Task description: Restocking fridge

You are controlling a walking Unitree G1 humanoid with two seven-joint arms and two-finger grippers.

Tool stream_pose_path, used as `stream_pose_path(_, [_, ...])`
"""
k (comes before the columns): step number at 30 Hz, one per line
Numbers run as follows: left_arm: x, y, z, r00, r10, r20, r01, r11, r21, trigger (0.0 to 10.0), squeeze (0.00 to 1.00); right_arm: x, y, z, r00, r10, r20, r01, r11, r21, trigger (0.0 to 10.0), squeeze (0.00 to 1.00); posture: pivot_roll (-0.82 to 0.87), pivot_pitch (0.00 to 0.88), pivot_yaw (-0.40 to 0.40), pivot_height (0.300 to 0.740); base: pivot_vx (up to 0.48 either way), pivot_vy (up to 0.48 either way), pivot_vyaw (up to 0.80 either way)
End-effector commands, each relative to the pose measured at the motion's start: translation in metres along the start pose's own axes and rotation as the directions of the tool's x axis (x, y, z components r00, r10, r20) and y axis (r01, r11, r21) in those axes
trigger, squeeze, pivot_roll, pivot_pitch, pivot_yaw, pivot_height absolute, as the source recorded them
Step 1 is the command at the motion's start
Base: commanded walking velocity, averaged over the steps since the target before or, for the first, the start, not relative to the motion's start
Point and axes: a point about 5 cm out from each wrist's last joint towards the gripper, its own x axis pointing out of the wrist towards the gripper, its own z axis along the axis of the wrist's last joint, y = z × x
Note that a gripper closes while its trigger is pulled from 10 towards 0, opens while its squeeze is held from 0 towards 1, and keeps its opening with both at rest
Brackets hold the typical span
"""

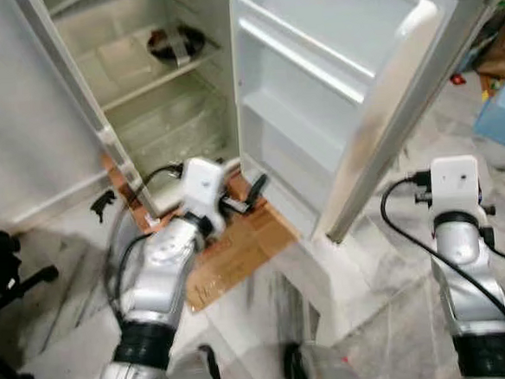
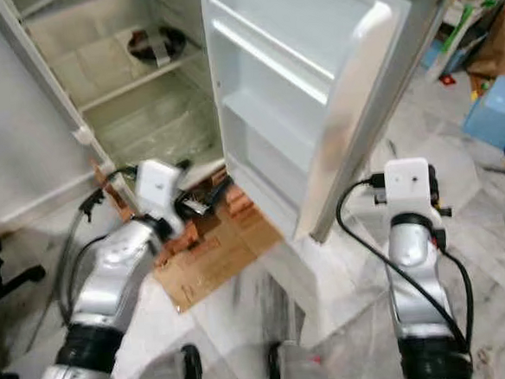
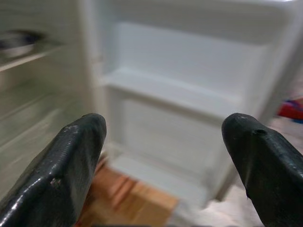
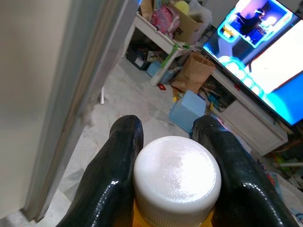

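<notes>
Your right gripper (image 4: 171, 165) has its jaws closed on a bottle with a round white plastic cap (image 4: 177, 176) and a sliver of yellow-orange body below it; the two black fingers (image 4: 111, 175) press the cap from either side. That arm is held out past the outer edge of the open white fridge door (image 1: 332, 88), on the side away from the fridge, above the pale marble floor (image 1: 388, 267).

Your left gripper (image 3: 165, 156) has its jaws spread wide with nothing between them, pointing at the empty lower shelves on the inside of the fridge door. It sits low, just in front of the door's hinge side, over a flattened brown cardboard sheet (image 1: 239, 251) lying on the floor at the foot of the white fridge (image 1: 141, 84).

Inside the fridge, on a wire shelf to the left of the door, rests a dark round bowl (image 1: 176, 44).
</notes>
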Motion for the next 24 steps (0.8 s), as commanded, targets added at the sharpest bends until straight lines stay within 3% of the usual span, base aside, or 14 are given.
stream_pose_path(1, [-0.015,0.014,0.000,0.996,0.086,0.003,-0.086,0.996,0.020,10.0,0.00,0.001,-0.001,-0.001,1.000,-0.009,-0.006,0.009,1.000,-0.001,10.0,0.00,0.02,0.146,-0.041,0.740,0.000,0.000,0.00])
stream_pose_path(6, [-0.044,0.042,-0.007,0.960,0.279,-0.004,-0.279,0.960,0.033,10.0,0.00,0.006,0.013,0.008,0.999,0.050,0.021,-0.051,0.998,0.040,10.0,0.00,0.03,0.146,-0.046,0.740,0.049,0.000,0.00])
stream_pose_path(9, [-0.053,0.047,-0.014,0.942,0.335,-0.020,-0.334,0.941,0.054,10.0,0.00,0.009,0.024,0.015,0.994,0.101,0.039,-0.103,0.993,0.059,10.0,0.00,0.04,0.146,-0.050,0.740,0.304,-0.099,0.00])
stream_pose_path(15, [-0.057,0.043,-0.023,0.934,0.355,-0.044,-0.352,0.934,0.064,10.0,0.00,0.011,0.050,0.027,0.972,0.228,0.066,-0.235,0.963,0.133,10.0,0.00,0.05,0.143,-0.046,0.740,0.379,-0.289,0.00])
stream_pose_path(18, [-0.057,0.043,-0.023,0.933,0.356,-0.047,-0.353,0.933,0.065,10.0,0.00,0.010,0.057,0.032,0.964,0.250,0.088,-0.260,0.957,0.131,10.0,0.00,0.05,0.142,-0.044,0.740,0.401,-0.259,0.00])
stream_pose_path(21, [-0.057,0.045,-0.025,0.931,0.360,-0.061,-0.357,0.932,0.061,10.0,0.00,0.008,0.070,0.039,0.947,0.300,0.120,-0.319,0.923,0.213,10.0,0.00,0.04,0.136,-0.021,0.740,0.402,-0.257,0.00])
stream_pose_path(24, [-0.057,0.045,-0.026,0.932,0.357,-0.067,-0.353,0.933,0.065,10.0,0.00,0.005,0.080,0.045,0.933,0.328,0.148,-0.356,0.904,0.238,10.0,0.00,0.04,0.138,-0.018,0.740,0.401,-0.255,0.00])
